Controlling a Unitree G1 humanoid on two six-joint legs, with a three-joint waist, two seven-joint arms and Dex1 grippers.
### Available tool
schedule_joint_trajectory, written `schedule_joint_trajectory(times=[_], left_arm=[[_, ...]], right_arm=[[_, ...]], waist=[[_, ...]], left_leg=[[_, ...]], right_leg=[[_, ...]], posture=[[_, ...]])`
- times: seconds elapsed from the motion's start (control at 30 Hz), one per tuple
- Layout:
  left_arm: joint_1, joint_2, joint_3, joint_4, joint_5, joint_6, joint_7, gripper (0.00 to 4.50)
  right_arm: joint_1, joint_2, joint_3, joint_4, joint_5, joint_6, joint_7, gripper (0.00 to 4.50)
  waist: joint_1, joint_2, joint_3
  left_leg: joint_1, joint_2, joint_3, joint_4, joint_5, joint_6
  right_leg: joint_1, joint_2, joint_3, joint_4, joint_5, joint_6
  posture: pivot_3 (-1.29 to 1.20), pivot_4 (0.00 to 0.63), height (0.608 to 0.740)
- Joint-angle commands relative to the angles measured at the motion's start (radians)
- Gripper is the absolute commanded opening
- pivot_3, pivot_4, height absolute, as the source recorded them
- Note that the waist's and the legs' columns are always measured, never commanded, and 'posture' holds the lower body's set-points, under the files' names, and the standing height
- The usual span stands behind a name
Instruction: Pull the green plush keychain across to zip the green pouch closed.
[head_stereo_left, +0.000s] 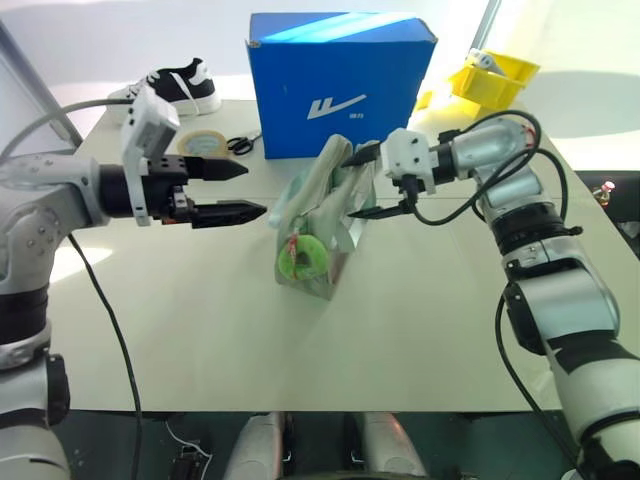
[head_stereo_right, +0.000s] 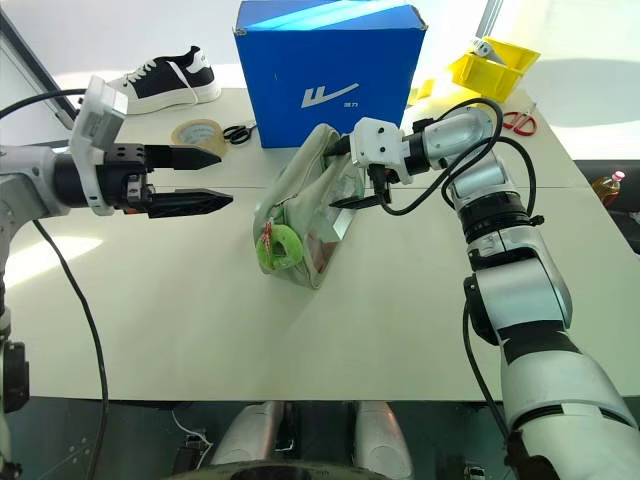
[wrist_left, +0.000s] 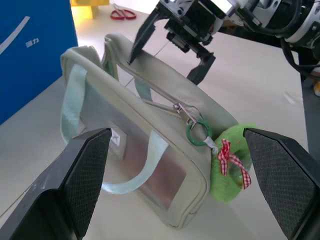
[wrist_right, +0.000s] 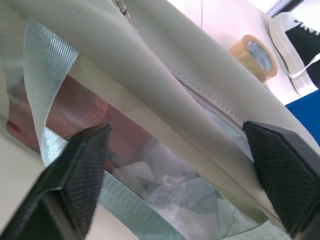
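Green pouch (head_stereo_left: 318, 215) seemingly between right gripper's (head_stereo_left: 362, 183) fingers

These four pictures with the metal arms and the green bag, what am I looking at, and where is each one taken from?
This is a two-armed humanoid robot at a pale table. The two wide pictures come from cameras in its head, looking down over its arms. The other two come from a camera on each wrist, looking out between that hand's two black fingers.

In the middle lies a pale green pouch with a clear window, and a fuzzy lime-green keychain hangs from its zip pull at the near end. The right hand is open, its fingers straddling the pouch's far end. The left hand is open beside the pouch, holding nothing.

Farther back stand a blue box, a tape roll, black scissors, a black and white shoe and a yellow bin.
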Motion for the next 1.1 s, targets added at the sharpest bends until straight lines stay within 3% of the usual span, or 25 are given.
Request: schedule_joint_trajectory(times=[0.03, 0.2, 0.23, 0.43, 0.63, 0.9, 1.1], left_arm=[[0.007, 0.013, 0.043, -0.018, -0.007, -0.012, 0.024, 4.50], [-0.004, 0.001, 0.031, 0.027, 0.016, -0.049, 0.043, 4.50], [-0.006, 0.000, 0.027, 0.039, 0.028, -0.064, 0.047, 4.50], [-0.017, 0.001, 0.021, 0.093, 0.059, -0.107, 0.050, 4.50], [-0.028, -0.014, 0.006, 0.114, 0.077, -0.128, 0.049, 4.50], [-0.045, -0.027, -0.003, 0.128, 0.089, -0.138, 0.048, 4.50], [-0.036, -0.035, -0.004, 0.118, 0.091, -0.136, 0.051, 4.50]], right_arm=[[-0.044, -0.002, -0.017, 0.025, -0.006, -0.054, 0.013, 2.68], [-0.038, -0.001, -0.025, 0.022, -0.012, -0.079, 0.000, 0.30], [-0.032, -0.006, -0.029, 0.011, -0.019, -0.071, -0.025, 0.03], [-0.029, -0.058, -0.073, -0.064, -0.015, 0.081, -0.122, 0.03], [-0.023, -0.073, -0.060, -0.170, -0.106, 0.264, -0.331, 0.03], [0.047, -0.066, -0.012, -0.366, -0.167, 0.374, -0.353, 0.03], [0.098, 0.042, 0.001, -0.482, -0.146, 0.589, -0.377, 0.03]], waist=[[0.000, 0.000, 0.000], [-0.001, 0.000, 0.001], [-0.001, 0.000, 0.001], [0.002, 0.001, 0.001], [0.001, 0.001, 0.001], [-0.002, 0.002, 0.002], [-0.005, 0.002, 0.002]], left_leg=[[0.000, 0.000, 0.000, 0.000, 0.000, 0.000], [0.000, 0.000, 0.000, -0.001, 0.001, -0.002], [0.000, 0.000, 0.000, -0.001, 0.001, -0.002], [0.000, 0.000, 0.000, -0.001, 0.001, -0.002], [-0.001, 0.000, 0.000, -0.001, 0.001, -0.002], [-0.002, 0.000, 0.000, -0.002, 0.000, 0.000], [-0.001, 0.000, 0.000, -0.002, 0.000, 0.000]], right_leg=[[0.000, 0.000, 0.000, 0.000, 0.000, 0.000], [0.000, 0.000, 0.000, 0.000, 0.000, 0.000], [0.000, 0.000, 0.000, 0.000, 0.000, 0.000], [0.000, 0.000, 0.000, 0.000, 0.000, 0.000], [-0.001, -0.001, 0.000, 0.000, 0.000, 0.000], [-0.003, -0.001, 0.000, 0.000, 0.000, 0.000], [-0.002, -0.001, 0.000, 0.000, 0.000, 0.000]], posture=[[0.00, 0.150, 0.740], [0.00, 0.150, 0.740], [0.00, 0.150, 0.740], [0.00, 0.150, 0.740], [0.00, 0.150, 0.740], [0.00, 0.150, 0.740], [0.00, 0.150, 0.740]])
